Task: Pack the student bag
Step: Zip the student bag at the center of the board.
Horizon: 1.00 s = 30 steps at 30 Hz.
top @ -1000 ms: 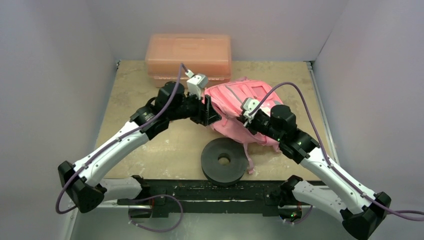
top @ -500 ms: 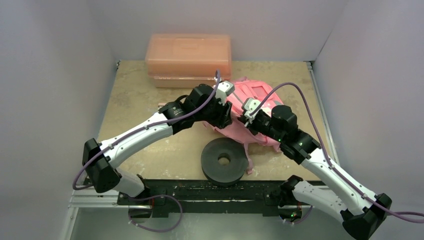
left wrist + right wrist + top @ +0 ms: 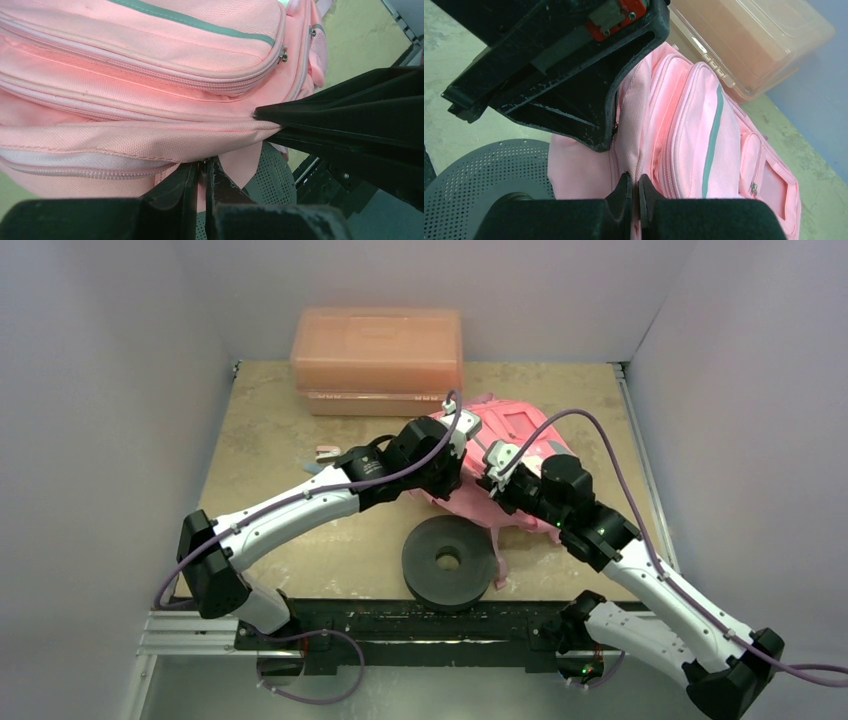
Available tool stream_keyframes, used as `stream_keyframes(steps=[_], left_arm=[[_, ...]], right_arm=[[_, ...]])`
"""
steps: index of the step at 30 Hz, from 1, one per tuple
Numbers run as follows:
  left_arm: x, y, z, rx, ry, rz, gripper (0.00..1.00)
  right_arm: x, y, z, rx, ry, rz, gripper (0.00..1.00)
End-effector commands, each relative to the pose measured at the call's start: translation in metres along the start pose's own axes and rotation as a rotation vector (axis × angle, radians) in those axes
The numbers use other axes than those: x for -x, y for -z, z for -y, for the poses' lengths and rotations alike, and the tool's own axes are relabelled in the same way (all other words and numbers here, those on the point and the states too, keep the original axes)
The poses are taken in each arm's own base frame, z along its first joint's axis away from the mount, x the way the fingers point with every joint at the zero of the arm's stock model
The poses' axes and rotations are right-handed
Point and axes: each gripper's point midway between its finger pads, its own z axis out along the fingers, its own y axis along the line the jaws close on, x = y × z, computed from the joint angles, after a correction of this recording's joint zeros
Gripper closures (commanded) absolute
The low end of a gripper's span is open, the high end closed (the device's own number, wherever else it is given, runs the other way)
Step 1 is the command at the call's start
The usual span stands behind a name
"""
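The student bag (image 3: 517,428), soft bright pink with grey trim, lies right of centre on the table. Both grippers meet at its near left edge. My left gripper (image 3: 458,472) is shut on a thin bit of pink fabric by the zip seam; the left wrist view shows the bag (image 3: 150,60) filling the frame and the jaws (image 3: 202,172) pressed together on it. My right gripper (image 3: 488,480) is shut on a raised fold of the bag (image 3: 694,125), with its jaws (image 3: 634,184) pinching that fold. The left gripper's black body (image 3: 574,75) sits just beyond.
A rigid salmon plastic box (image 3: 377,355) stands at the back, just behind the bag. A black perforated disc with a centre hole (image 3: 447,560) lies in front of the bag, near the bases. A small pinkish item (image 3: 325,453) lies just behind the left arm.
My left arm moved a little right and down at the bag, and its gripper went from open to shut on the bag's edge. The right arm barely moved.
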Motion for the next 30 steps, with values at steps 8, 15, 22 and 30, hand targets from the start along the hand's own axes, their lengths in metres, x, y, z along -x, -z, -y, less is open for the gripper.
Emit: stream_keyframes(steps=[8, 15, 22, 30], left_arm=[[-0.023, 0.023, 0.05, -0.484, 0.004, -0.146, 1.0], [-0.019, 0.022, 0.065, -0.683, 0.126, -0.192, 1.0], [-0.031, 0.019, 0.055, -0.672, 0.194, -0.23, 1.0], [-0.045, 0.007, 0.051, -0.581, 0.232, -0.2, 0.88]], right_arm=[[-0.011, 0.036, 0.018, -0.152, -0.034, -0.016, 0.57], [-0.009, 0.048, -0.022, 0.076, 0.019, 0.002, 0.43], [-0.002, 0.033, -0.031, 0.128, 0.014, 0.063, 0.27], [-0.014, -0.002, -0.03, 0.139, -0.025, 0.019, 0.68]])
